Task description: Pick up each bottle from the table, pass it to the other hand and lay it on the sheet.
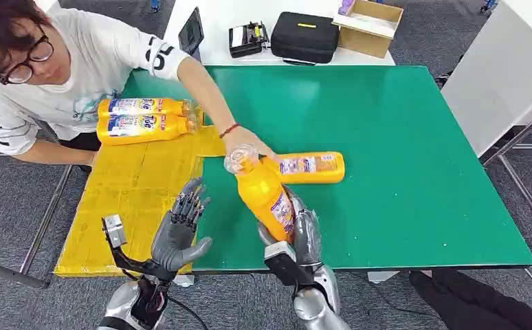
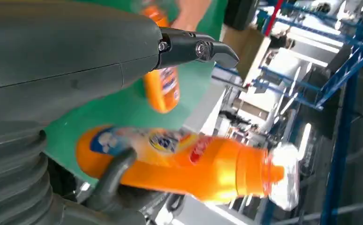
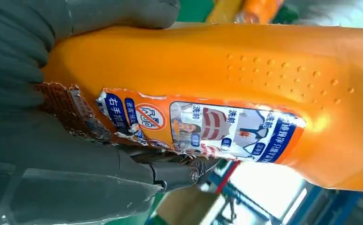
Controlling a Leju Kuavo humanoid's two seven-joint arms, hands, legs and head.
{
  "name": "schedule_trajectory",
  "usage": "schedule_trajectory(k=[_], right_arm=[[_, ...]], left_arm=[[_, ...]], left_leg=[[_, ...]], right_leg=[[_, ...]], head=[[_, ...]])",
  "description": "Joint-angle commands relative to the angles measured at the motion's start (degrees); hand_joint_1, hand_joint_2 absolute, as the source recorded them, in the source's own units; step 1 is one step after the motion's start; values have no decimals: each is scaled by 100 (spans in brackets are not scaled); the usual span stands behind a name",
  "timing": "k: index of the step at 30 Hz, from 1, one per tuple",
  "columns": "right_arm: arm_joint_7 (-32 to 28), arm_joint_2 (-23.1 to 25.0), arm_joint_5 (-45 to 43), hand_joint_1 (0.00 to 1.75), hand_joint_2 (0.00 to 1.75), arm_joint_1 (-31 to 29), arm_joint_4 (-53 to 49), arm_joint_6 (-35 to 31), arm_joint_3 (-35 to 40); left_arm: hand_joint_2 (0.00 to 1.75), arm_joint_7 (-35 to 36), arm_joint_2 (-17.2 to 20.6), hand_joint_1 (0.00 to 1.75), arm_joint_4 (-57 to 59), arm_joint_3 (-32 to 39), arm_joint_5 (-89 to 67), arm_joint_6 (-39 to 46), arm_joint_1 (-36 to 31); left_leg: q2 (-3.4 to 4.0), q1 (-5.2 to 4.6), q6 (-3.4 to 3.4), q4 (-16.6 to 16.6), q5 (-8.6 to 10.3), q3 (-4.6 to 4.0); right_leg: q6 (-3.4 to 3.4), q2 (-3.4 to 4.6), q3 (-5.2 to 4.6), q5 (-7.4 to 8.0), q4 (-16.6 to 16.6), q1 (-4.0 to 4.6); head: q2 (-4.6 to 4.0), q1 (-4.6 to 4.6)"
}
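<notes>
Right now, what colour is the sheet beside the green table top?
Yellow; the sheet shows best in the head view.

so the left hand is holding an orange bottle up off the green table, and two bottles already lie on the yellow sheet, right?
Wrong hand. The head view shows the right hand gripping the raised orange bottle; the left hand is open beside it, holding nothing. The rest stands: two bottles lie on the yellow sheet, over the green table.
</notes>
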Motion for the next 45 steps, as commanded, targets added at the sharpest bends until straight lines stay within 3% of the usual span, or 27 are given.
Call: schedule_trajectory(k=[1, 10, 21, 32, 39, 40, 41, 42, 45], right_arm=[[-77, 193, 35, 175, 175, -514, 1333, 144, 685], [-84, 165, 17, 175, 175, -541, 1375, 159, 711], [-4, 427, 120, 175, 175, -786, 2107, 305, 1306], [112, 598, 244, 175, 175, -921, 2936, 803, 2074], [142, 640, 226, 175, 175, -983, 3174, 871, 2183], [152, 640, 218, 175, 175, -983, 3161, 871, 2177], [181, 635, 219, 175, 175, -980, 3138, 861, 2176], [183, 634, 216, 175, 175, -981, 3121, 845, 2171], [214, 634, 179, 175, 175, -1007, 3016, 755, 2103]], left_arm=[[175, -69, 465, 0, 781, -716, -129, -221, -382], [175, -78, 483, 0, 771, -746, -158, -212, -390], [175, -44, 465, 0, 1020, -862, -170, -67, -511], [175, -21, 242, 0, 993, -494, 235, 38, -604], [175, -75, 184, 0, 698, -352, 379, -70, -554], [175, -82, 173, 7, 626, -325, 390, -53, -521], [175, -69, 146, 162, 521, -295, 409, -41, -473], [175, -67, 140, 175, 477, -290, 410, -28, -449], [175, -51, 141, 175, 277, -331, 333, 10, -353]], left_leg=[[23, 2, 0, -7, -7, 30], [11, 2, 2, -4, -6, 21], [17, 5, 1, -5, -10, 36], [13, 7, 0, -1, -12, 30], [10, 10, 2, 2, -11, 30], [14, 7, 2, 0, -7, 24], [16, 10, 2, 1, -12, 36], [13, 9, 2, 2, -8, 25], [16, 10, 3, 5, -14, 34]], right_leg=[[-17, 15, 25, -1, -9, 6], [-13, 4, 20, -3, -7, 5], [-20, 6, 33, -6, -9, 9], [-20, 4, 28, -8, -5, 10], [-20, -7, 27, -10, -6, 14], [-18, -9, 19, -9, -4, 10], [-23, -10, 31, -13, -6, 14], [-18, -11, 20, -9, -4, 12], [-22, -11, 30, -14, -4, 14]], head=[[0, 0], [0, 0], [0, 0], [0, -2], [0, -2], [0, -2], [0, -2], [0, 0], [0, 0]])
